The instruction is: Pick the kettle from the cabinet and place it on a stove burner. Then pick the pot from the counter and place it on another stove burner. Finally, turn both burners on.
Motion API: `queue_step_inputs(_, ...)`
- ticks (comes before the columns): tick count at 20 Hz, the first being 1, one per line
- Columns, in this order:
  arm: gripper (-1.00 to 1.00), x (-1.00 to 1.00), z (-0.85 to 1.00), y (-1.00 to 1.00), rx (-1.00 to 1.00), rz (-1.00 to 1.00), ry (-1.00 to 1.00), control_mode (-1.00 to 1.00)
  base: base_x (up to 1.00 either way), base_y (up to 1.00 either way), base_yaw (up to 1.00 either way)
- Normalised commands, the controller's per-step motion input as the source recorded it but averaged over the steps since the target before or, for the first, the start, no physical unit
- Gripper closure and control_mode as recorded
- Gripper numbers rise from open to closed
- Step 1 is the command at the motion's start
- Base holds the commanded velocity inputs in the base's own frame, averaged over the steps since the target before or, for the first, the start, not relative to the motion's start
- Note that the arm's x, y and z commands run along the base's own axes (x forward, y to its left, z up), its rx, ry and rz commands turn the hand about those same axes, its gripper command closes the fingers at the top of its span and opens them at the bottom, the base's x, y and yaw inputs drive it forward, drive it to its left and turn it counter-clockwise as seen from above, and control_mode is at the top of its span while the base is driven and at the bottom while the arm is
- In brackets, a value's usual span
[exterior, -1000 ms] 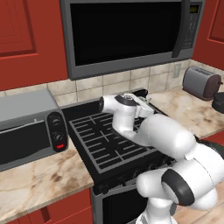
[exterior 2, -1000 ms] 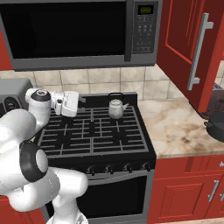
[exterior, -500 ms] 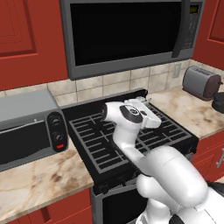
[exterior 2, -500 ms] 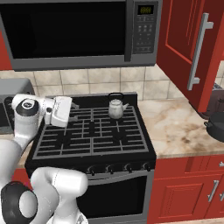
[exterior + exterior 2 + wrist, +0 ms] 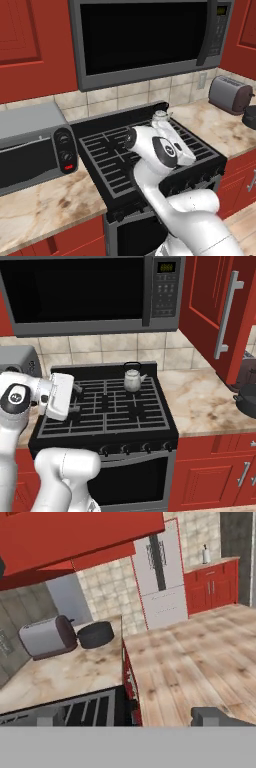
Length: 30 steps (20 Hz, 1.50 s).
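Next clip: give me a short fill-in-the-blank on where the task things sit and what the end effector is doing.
1. The kettle stands on the back right burner of the ____.
2. The pot sits on the counter beside the ____.
3. The end effector hangs over the stove's left side with its jaws ____.
4. The pot is ____ than the kettle.

Missing words: stove; toaster; open; wider

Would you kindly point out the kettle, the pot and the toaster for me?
kettle (image 5: pixel 132 380), right base view, on its rounded body.
pot (image 5: pixel 96 635), hand view, on its dark side wall.
toaster (image 5: pixel 229 94), left base view, on its chrome side.
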Motion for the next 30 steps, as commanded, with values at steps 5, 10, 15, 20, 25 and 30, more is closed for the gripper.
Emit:
queue_step_inputs(5, -1.00, -0.58, 0.02, 0.00, 0.18, 0.00, -0.11, -1.00, 0.00, 0.00, 0.00)
queue_step_inputs(10, -1.00, -0.47, 0.20, -0.01, 0.17, 0.03, -0.05, -1.00, 0.00, 0.00, 0.00)
queue_step_inputs(15, -1.00, -0.41, 0.32, 0.00, 0.16, 0.03, -0.04, -1.00, 0.00, 0.00, 0.00)
queue_step_inputs(20, -1.00, -0.40, 0.08, -0.09, 0.14, 0.06, -0.07, -1.00, 0.00, 0.00, 0.00)
queue_step_inputs(25, -1.00, -0.03, 0.00, -0.03, 0.03, 0.03, 0.00, -1.00, 0.00, 0.00, 0.00)
queue_step_inputs(30, -1.00, -0.09, 0.00, 0.00, 0.00, 0.00, -0.03, -1.00, 0.00, 0.00, 0.00)
